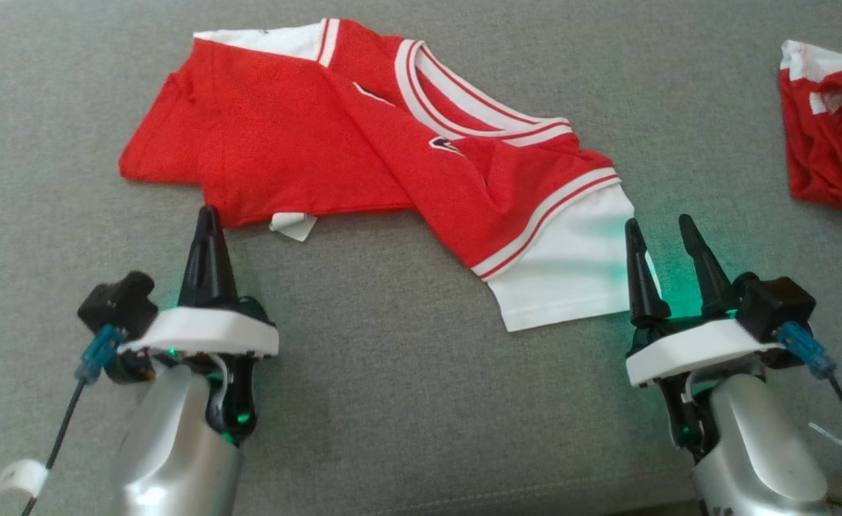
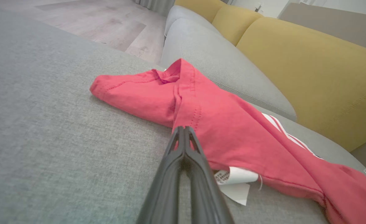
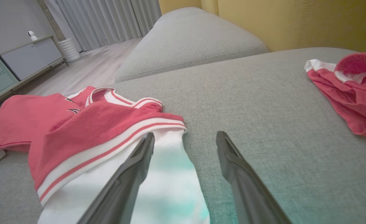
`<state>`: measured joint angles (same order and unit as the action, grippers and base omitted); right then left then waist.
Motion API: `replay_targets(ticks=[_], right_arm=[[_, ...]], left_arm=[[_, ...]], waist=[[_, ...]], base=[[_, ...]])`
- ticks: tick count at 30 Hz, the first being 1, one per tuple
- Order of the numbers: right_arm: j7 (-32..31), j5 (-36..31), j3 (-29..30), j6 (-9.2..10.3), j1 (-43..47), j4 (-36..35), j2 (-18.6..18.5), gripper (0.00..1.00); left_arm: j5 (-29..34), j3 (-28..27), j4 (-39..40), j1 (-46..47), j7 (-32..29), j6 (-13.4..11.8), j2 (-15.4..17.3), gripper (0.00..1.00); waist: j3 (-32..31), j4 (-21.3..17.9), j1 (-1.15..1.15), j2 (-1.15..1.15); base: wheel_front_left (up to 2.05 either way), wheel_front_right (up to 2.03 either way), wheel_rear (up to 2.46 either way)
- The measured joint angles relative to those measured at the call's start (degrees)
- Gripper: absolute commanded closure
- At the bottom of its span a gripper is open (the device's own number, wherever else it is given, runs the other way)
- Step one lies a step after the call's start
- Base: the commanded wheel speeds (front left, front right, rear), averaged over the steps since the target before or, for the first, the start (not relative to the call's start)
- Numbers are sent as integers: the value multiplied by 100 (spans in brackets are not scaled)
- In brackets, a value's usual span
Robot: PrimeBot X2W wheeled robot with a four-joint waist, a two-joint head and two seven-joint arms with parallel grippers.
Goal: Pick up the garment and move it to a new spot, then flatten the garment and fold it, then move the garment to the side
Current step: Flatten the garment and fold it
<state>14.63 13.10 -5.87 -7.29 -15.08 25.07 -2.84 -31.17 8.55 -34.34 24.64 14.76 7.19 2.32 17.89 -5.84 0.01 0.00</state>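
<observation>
A red garment (image 1: pixel 306 136) with white striped trim and a white panel lies crumpled on the grey cushion (image 1: pixel 392 401). My left gripper (image 1: pixel 208 211) is at the garment's near hem, with its fingers pressed together on the red edge. In the left wrist view the left gripper (image 2: pixel 183 128) meets the garment (image 2: pixel 232 130) just at the stitched hem. My right gripper (image 1: pixel 658 222) stands open at the garment's white end. In the right wrist view the right gripper (image 3: pixel 186 134) has one finger over the white cloth (image 3: pixel 167 174) and the other over bare cushion.
A second red and white garment (image 1: pixel 829 129) lies bunched at the far right of the cushion, also seen as a red heap (image 3: pixel 351 90). A white label (image 2: pixel 235 183) sticks out under the hem. Yellow back cushions (image 2: pixel 310 62) rise behind, and wooden floor (image 2: pixel 108 21) lies beyond the seat.
</observation>
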Motion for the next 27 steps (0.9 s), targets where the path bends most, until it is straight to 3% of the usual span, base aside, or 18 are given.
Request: replay_targets(ticks=[4, 5, 6, 12, 18, 27], right_arm=[[0, -5, 74, 0, 5, -42, 0, 0], [0, -7, 93, 0, 8, -71, -1, 0], [0, -10, 100, 0, 15, -116, 0, 0], [0, -8, 99, 0, 219, -236, 0, 0], [0, -7, 97, 0, 649, -232, 0, 0], [0, 79, 63, 0, 1215, -138, 8, 0]], left_arm=[[461, -343, 277, -261, -5, 35, -34, 100], [608, -428, 386, -331, -5, 21, -26, 33], [737, -494, 483, -399, -5, -27, -25, 0], [1443, -624, 1124, -1140, -5, -320, -26, 0], [1618, -643, 1326, -2026, -5, -525, -20, 0], [1670, -546, 1363, -2760, -5, -547, -8, 0]], waist=[[-148, 68, 0, 0], [-192, 84, 0, 0], [-241, 100, 0, 0], [-637, 201, -1, 0], [-1021, 307, -2, 0], [-1544, 477, -2, 0]], base=[[0, 0, 0], [0, 0, 0], [0, 0, 0], [0, 0, 0], [0, 0, 0], [0, 0, 0]])
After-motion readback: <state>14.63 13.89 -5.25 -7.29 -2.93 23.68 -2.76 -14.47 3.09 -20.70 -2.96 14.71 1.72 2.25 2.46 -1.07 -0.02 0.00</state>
